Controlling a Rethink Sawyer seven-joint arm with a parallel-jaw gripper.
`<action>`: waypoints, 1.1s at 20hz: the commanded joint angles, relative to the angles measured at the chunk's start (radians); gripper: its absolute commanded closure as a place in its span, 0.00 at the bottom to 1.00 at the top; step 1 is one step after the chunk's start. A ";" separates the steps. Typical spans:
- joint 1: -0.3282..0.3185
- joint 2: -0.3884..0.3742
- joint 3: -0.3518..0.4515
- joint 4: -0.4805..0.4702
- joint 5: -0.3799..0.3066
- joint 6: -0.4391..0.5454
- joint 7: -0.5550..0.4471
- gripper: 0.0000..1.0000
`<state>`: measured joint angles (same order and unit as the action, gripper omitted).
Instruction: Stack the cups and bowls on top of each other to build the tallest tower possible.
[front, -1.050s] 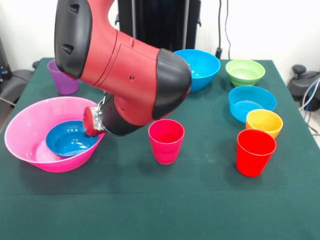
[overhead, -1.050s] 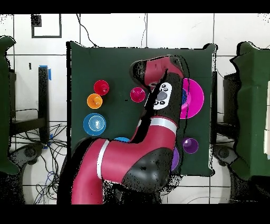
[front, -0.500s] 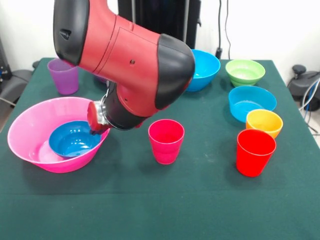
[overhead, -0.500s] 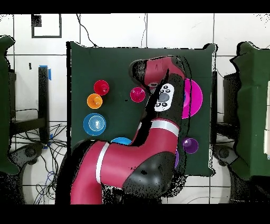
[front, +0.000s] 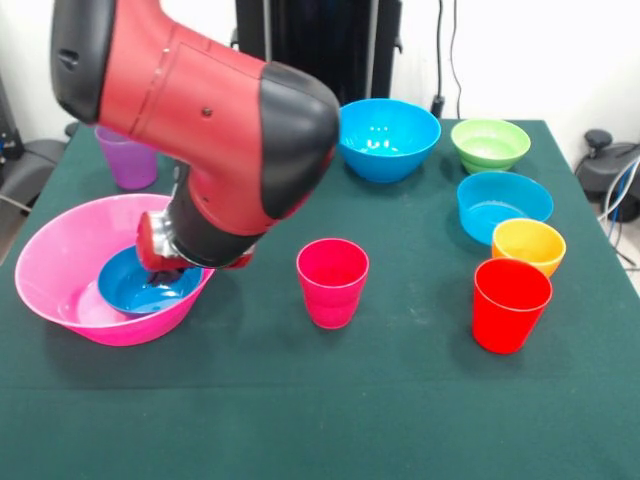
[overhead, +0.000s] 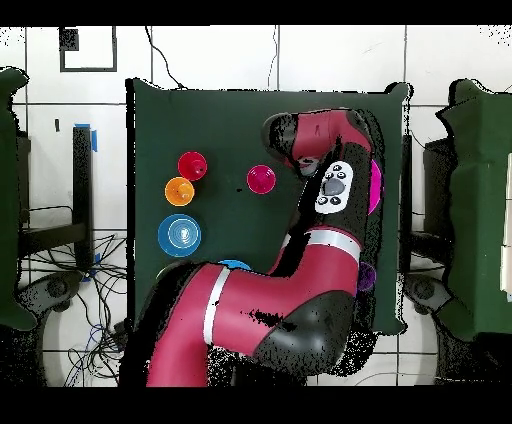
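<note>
The huge pink bowl (front: 58, 262) sits at the left with the small dark blue bowl (front: 135, 291) nested inside it. My gripper (front: 160, 268) reaches down into the dark blue bowl, mostly hidden under the red wrist. The purple cup (front: 127, 158) stands behind the pink bowl. The magenta cup (front: 332, 282) is at the centre and the red cup (front: 511, 305) at the right. In the overhead view the arm covers most of the pink bowl (overhead: 376, 186); the magenta cup (overhead: 261, 180) and the red cup (overhead: 192, 165) show clearly.
The large blue bowl (front: 388, 138) and the green bowl (front: 490, 145) stand along the far edge. The cyan bowl (front: 503, 205) and the orange cup (front: 528, 245) line up at the right, behind the red cup. The bulky arm hangs over the table's left half.
The arm has swung to the left in the front view. Its wrist moved from the pink bowl's right rim to over the dark blue bowl, uncovering the large blue bowl behind.
</note>
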<state>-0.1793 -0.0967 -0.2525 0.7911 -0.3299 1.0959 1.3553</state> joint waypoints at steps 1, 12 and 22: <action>-0.027 0.014 0.128 0.041 -0.071 -0.058 -0.272 1.00; -0.037 0.026 0.138 0.065 -0.082 -0.041 -0.244 1.00; -0.023 0.021 0.116 0.109 -0.076 -0.041 -0.161 1.00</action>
<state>-0.2167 -0.0928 -0.2380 0.8003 -0.3498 1.0839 1.3553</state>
